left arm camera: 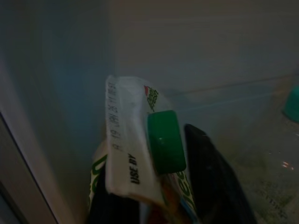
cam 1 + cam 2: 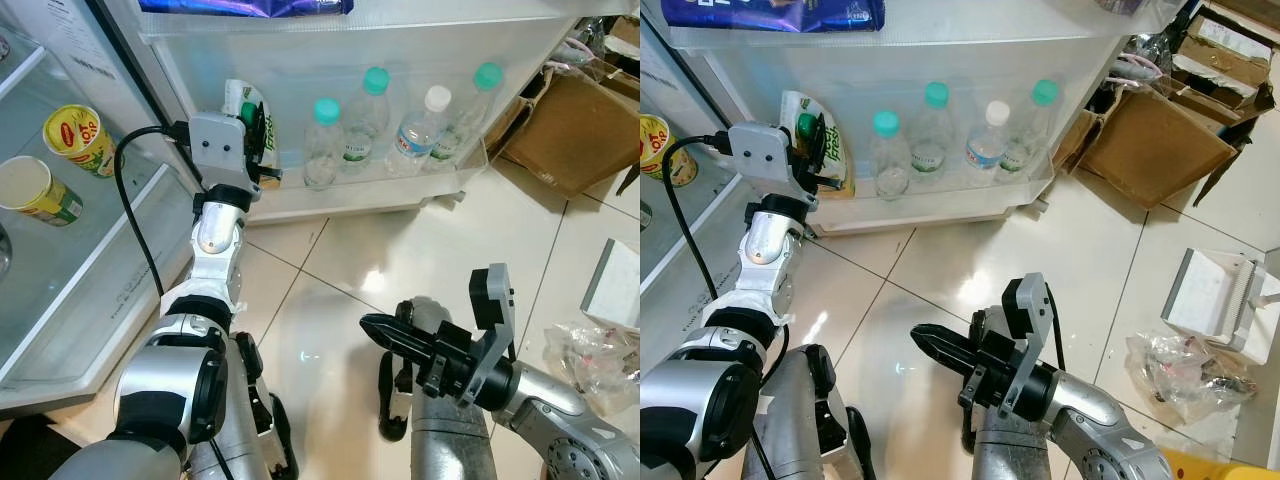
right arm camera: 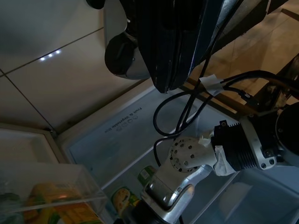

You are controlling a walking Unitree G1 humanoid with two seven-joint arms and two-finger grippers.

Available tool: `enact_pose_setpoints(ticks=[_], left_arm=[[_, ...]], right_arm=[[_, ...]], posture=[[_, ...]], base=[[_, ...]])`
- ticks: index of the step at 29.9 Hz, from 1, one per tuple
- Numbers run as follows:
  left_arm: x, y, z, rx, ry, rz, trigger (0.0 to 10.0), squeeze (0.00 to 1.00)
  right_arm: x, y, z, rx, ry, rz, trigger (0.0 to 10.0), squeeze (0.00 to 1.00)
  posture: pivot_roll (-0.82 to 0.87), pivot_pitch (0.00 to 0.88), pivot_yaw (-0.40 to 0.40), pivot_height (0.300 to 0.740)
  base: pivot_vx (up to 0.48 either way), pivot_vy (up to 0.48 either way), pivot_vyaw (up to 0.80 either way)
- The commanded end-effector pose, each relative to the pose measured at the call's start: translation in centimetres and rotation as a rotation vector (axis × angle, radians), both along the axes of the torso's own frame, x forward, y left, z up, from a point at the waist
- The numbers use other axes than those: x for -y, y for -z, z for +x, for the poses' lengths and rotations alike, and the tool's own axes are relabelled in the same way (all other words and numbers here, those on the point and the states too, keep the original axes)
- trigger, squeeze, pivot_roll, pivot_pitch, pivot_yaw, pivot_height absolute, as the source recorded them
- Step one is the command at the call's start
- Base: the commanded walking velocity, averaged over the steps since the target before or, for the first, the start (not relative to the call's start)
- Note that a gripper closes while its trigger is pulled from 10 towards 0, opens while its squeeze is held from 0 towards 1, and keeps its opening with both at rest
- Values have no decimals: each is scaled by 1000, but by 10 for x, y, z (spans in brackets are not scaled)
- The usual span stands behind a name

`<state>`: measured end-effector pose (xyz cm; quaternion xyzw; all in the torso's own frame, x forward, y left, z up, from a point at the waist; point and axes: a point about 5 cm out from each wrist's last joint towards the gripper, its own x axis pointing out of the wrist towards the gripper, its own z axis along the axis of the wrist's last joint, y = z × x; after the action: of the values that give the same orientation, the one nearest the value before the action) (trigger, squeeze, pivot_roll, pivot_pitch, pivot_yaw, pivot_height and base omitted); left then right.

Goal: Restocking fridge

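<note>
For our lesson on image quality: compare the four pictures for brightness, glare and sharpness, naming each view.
Left eye view: bright and sharp, with a glare patch on the floor tiles. Right eye view: equally bright, same floor reflection. Left wrist view: dim and soft, the carton in the left gripper slightly blurred. Right wrist view: dark, the right gripper a shaded shape.

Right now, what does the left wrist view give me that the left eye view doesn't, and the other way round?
Left wrist view: up close, the carton's folded top with its USE BY print and green cap, a black finger beside it.

Left eye view: four water bottles in the door shelf, two instant-noodle cups, and the right gripper, shut, low over the floor.

Both: the left gripper holding the carton at the shelf's left end.
</note>
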<state>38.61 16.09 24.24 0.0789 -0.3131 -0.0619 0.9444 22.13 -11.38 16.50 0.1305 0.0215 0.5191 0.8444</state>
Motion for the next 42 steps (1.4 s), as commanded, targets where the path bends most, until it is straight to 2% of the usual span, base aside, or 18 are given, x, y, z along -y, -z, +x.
enact_pose_setpoints(ticks=[1, 7, 13, 14, 16, 17, 18, 19, 23, 28, 34, 36, 42], left_arm=[[-10, 29, -1, -124, -33, 3, 10000, 1000], [-14, 15, -2, -54, -45, -13, 10000, 1000], [-16, 6, -11, 43, -32, -26, 10000, 1000], [-18, 6, -14, 56, -31, -26, 10000, 933], [-24, 7, -20, 66, -34, -36, 10000, 443], [-26, 9, -22, 64, -35, -38, 10000, 165], [-28, 11, -25, 65, -34, -33, 10000, 165], [-30, 14, -28, 64, -32, -23, 10000, 0], [-33, 18, -34, 61, -28, -9, 10000, 0], [-45, 20, -51, 59, -21, 10, 10000, 0], [-54, 20, -59, 43, -42, 15, 10000, 0], [-69, 23, -69, 24, -79, 33, 10000, 0], [-82, 32, -85, -16, -124, 48, 10000, 0]], right_arm=[[0, 6, -5, -38, -12, 1, 10000, 0], [0, 6, -1, -28, -14, 2, 10000, 0], [-1, 5, 4, -13, -22, 4, 10000, 0], [-2, 5, 5, -10, -25, 6, 10000, 0], [-3, 4, 7, -4, -33, 9, 10000, 0], [-3, 4, 8, -2, -37, 10, 10000, 0], [-4, 4, 9, 0, -40, 11, 10000, 0], [-4, 4, 9, 2, -45, 11, 10000, 0], [-4, 3, 10, 6, -52, 11, 10000, 0], [-3, 2, 11, 21, -82, 20, 10000, 0], [-4, 1, 12, 32, -101, 26, 10000, 0], [-4, -2, 14, 44, -121, 35, 10000, 0], [-2, 0, 18, 57, -128, 30, 10000, 0]], posture=[[-286, 575, -34, 550], [-276, 555, -30, 550], [-258, 528, -22, 550], [-253, 518, -20, 550], [-248, 509, -17, 550], [-244, 502, -16, 550], [-243, 500, -15, 550], [-238, 492, -14, 550], [-235, 487, -11, 550], [-219, 454, 2, 550], [-214, 430, 15, 550], [-198, 409, 21, 550], [-175, 375, 29, 550]], base=[[0, 0, 0], [0, 0, 0], [0, 0, 0], [0, 0, 0], [0, 0, 0], [0, 0, 0], [0, 0, 0], [0, 0, 0], [0, 0, 0], [0, 0, 0], [0, 0, 0], [0, 0, 0], [0, 0, 0]])
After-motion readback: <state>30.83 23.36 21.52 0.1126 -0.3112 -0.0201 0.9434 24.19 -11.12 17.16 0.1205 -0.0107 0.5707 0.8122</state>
